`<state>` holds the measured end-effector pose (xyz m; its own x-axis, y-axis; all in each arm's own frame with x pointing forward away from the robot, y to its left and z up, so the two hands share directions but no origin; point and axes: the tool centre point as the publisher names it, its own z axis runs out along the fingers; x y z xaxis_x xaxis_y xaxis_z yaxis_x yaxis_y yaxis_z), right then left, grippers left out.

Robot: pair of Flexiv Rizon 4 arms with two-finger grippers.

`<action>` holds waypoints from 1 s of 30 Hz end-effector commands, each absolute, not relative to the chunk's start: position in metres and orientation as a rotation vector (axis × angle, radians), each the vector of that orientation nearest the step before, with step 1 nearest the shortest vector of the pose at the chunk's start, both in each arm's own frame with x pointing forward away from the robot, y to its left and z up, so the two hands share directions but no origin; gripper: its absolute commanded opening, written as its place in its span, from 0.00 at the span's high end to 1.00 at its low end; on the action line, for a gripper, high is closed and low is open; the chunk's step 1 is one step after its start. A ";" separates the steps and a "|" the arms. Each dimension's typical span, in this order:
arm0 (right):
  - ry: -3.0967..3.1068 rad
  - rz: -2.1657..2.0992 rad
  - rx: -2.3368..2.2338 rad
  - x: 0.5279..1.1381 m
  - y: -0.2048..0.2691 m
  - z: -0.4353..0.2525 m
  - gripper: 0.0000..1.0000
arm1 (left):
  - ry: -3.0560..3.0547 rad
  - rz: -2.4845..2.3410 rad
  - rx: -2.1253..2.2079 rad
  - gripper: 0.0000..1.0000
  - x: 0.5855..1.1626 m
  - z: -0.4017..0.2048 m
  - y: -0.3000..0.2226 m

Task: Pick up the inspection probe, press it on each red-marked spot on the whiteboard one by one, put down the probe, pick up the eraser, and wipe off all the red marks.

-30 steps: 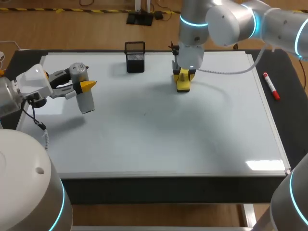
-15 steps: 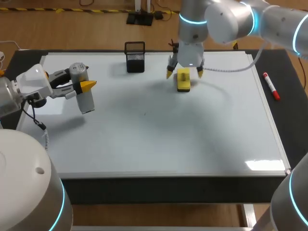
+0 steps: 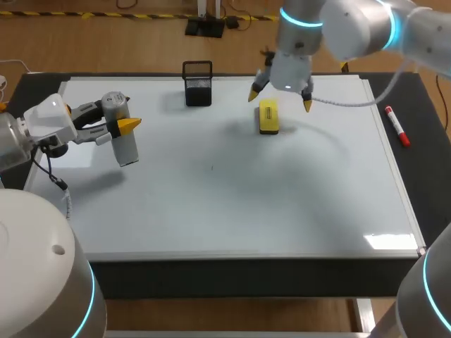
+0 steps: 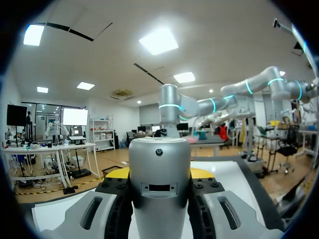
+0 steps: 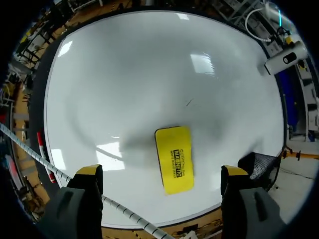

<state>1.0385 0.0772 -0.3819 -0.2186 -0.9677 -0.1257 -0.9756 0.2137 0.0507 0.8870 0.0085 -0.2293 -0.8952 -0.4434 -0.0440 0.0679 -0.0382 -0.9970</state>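
The whiteboard point(image 3: 232, 190) covers most of the table point(image 3: 430, 162). My right arm point(image 3: 352, 24) comes in from 1 o'clock, the right gripper point(image 3: 280, 98) pointing down, fingers spread wide, just above the yellow eraser point(image 3: 268, 116) lying flat near the board's 12 o'clock edge. My left arm point(image 3: 21, 137) sits level at 9 o'clock, the left gripper point(image 3: 118, 124) clamped on the silver inspection probe point(image 3: 125, 149). A black mesh holder point(image 3: 198, 88) stands at 11 o'clock; a red marker point(image 3: 397, 127) lies off-board at 2 o'clock

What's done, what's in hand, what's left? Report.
Done: no red marks show on the white whiteboard. In hand: the left tool grips the silver cylindrical inspection probe; the right tool hangs open above the yellow block eraser lying on the board. Left: setting the probe down, it seems.
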 end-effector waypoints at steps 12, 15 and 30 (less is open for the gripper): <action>2.595 0.523 -1.215 1.044 0.040 -0.344 0.00 | 1.890 -1.996 -0.396 1.00 0.887 -0.228 0.008; 2.618 0.583 -1.090 1.046 0.037 -0.338 0.00 | 1.890 -1.996 -0.396 1.00 0.887 -0.228 0.008; 2.551 0.793 -0.648 1.045 0.006 -0.281 0.00 | 1.890 -1.996 -0.396 1.00 0.887 -0.228 0.008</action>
<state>1.0615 0.0187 -0.2913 -0.8323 -0.3537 -0.4268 -0.5310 0.7298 0.4307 0.8870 0.0085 -0.2292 -0.8952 -0.4435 -0.0440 0.0679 -0.0382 -0.9970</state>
